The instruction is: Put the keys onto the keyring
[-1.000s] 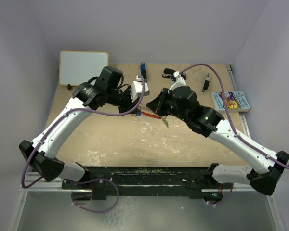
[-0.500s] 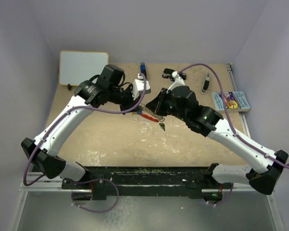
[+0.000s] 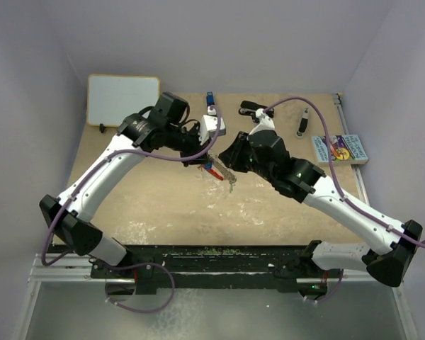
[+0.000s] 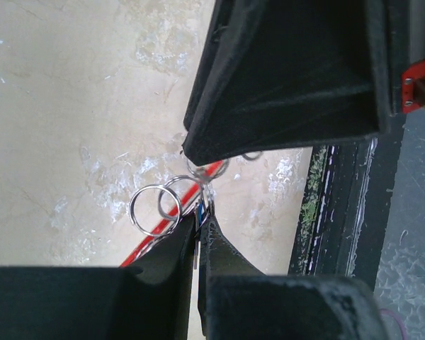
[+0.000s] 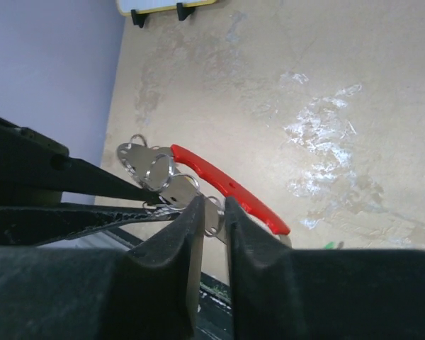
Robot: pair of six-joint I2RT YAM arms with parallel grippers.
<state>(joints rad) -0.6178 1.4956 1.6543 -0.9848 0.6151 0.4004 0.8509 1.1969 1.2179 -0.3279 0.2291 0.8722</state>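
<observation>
Both grippers meet over the middle of the table [image 3: 163, 205], with the keyring [image 5: 230, 188] held by the left one. The left gripper [image 4: 198, 221] is closed almost completely on a thin metal piece at the cluster of rings [image 4: 152, 210]. Whether that piece is a ring or a key blade cannot be told. The right gripper [image 5: 214, 207] is opening at a ring lying just beside the red clip, which extends past its fingertips. Compared with a second ago, both wrists are seen carried a little further from the bases, and the left arm is swung closer to the right one. The green key [image 3: 231, 185], which then hung out to the side of the right gripper, is now drawn in just beneath it. This is taken to mean that the key hangs from the held assembly and that threading is under way rather than finished. A blue piece can be made out near the left gripper. The left pinch is judged narrow, so a slip of the held piece is the likeliest failure.
</observation>
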